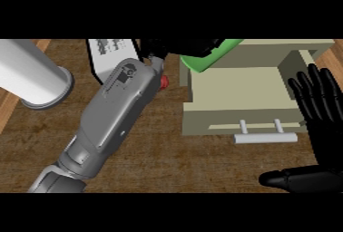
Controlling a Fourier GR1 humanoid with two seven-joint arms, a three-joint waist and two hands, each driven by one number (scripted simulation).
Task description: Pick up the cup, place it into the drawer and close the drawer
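A single head view looks steeply down on the bench from close above. The forearms come in from the lower edge, the open drawer sits right of centre, and a white cylinder is cut off at the upper left.

Large white cylinder stands upright at my far left on the brown wooden counter; white box with dark print sits just right of it, partly hidden
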